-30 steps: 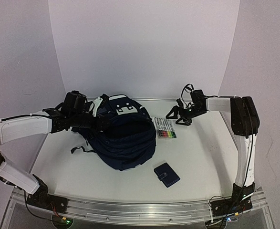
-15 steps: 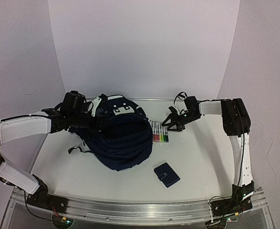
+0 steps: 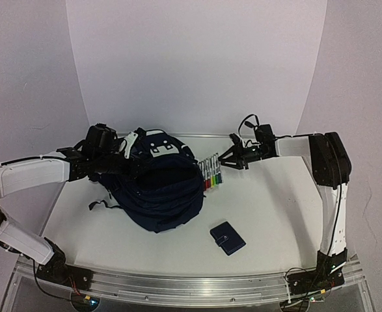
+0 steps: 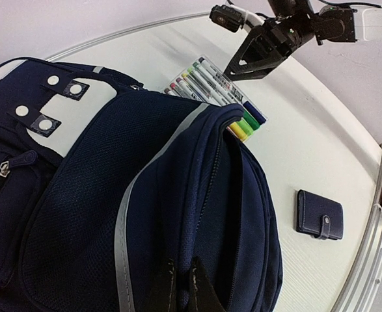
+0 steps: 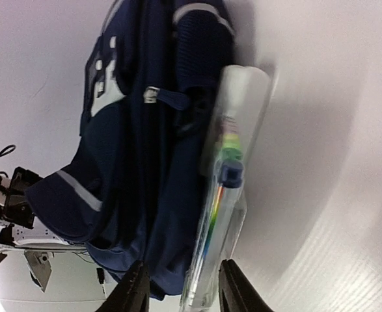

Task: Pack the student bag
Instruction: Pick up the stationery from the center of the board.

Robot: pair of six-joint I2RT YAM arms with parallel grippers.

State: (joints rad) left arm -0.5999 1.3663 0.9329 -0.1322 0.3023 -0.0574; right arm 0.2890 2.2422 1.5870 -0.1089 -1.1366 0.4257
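Observation:
The student bag (image 3: 161, 195), navy with thin pale stripes and a white dotted patch, lies left of centre with its mouth held up. My left gripper (image 3: 133, 170) is shut on a fold of the bag's rim (image 4: 179, 283). A clear pack of coloured markers (image 3: 210, 173) leans against the bag's right side (image 5: 132, 149). My right gripper (image 3: 224, 159) is at the pack's far end. In the right wrist view the pack (image 5: 226, 195) sits between the fingers (image 5: 233, 289). One finger is at its edge and the other stands apart, so the jaws are open.
A small navy wallet (image 3: 227, 238) lies on the white table (image 3: 275, 208) in front of the bag, also visible in the left wrist view (image 4: 319, 214). A curved white backdrop rises behind the table. The metal rail runs along the near edge.
The right gripper has moved left and narrowed round the marker pack's end. The pack has shifted left and now leans on the bag. The left gripper has kept its hold.

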